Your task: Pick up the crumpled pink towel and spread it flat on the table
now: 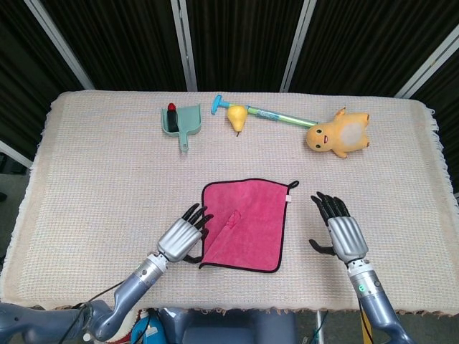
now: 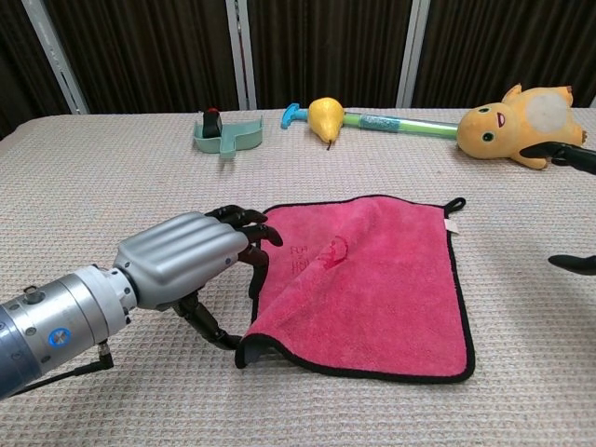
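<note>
The pink towel lies spread nearly flat in the near middle of the table. It has a small wrinkle at its centre, and its near-left corner curls up. My left hand is at the towel's left edge; its fingertips touch that edge and its thumb sits by the raised corner, without a closed pinch. My right hand hovers to the right of the towel with fingers spread and nothing in it. The chest view shows only its fingertips at the right border.
Along the far side stand a teal dustpan, a yellow pear, a green-and-blue toy pump and a yellow plush toy. A beige woven cloth covers the table.
</note>
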You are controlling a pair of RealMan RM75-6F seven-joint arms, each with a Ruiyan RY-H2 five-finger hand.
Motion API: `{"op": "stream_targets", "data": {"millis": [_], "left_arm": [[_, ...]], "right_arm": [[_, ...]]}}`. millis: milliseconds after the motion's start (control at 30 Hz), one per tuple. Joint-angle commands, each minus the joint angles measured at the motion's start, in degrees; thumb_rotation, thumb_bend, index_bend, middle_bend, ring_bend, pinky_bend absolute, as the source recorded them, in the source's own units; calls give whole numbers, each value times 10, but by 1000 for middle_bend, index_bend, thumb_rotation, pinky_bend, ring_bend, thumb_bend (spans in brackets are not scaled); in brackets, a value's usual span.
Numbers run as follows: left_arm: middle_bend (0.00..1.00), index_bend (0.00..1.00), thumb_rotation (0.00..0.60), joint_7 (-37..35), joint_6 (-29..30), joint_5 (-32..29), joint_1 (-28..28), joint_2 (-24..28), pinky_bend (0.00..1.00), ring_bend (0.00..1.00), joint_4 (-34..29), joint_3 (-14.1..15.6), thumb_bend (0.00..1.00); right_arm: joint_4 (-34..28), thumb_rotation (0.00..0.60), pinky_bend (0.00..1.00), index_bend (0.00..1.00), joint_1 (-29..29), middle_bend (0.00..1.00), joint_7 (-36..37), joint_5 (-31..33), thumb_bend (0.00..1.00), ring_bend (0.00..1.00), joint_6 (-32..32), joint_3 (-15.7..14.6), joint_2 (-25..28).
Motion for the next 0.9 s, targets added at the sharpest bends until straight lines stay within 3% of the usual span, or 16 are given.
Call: {"op": "stream_targets", "data": {"millis": [33, 700, 900], "left_arm": [[132, 484, 600, -1, -4, 1, -3, 8, 6, 0, -5, -1, 48], [135, 492, 600, 31, -10, 7, -11, -29, 7, 0, 43, 0, 36], [142, 494, 600, 30, -2, 17, -11, -48, 7, 0, 60, 2, 112]], "right_arm": [[1, 600, 0, 0, 0, 0, 2, 0, 277, 0, -1, 1, 0], [13, 600, 0, 0, -1, 0, 15, 7, 278, 0, -7, 9, -1], [18, 600, 0, 0, -2, 0, 20, 8, 278, 0, -9, 10, 0]]}}
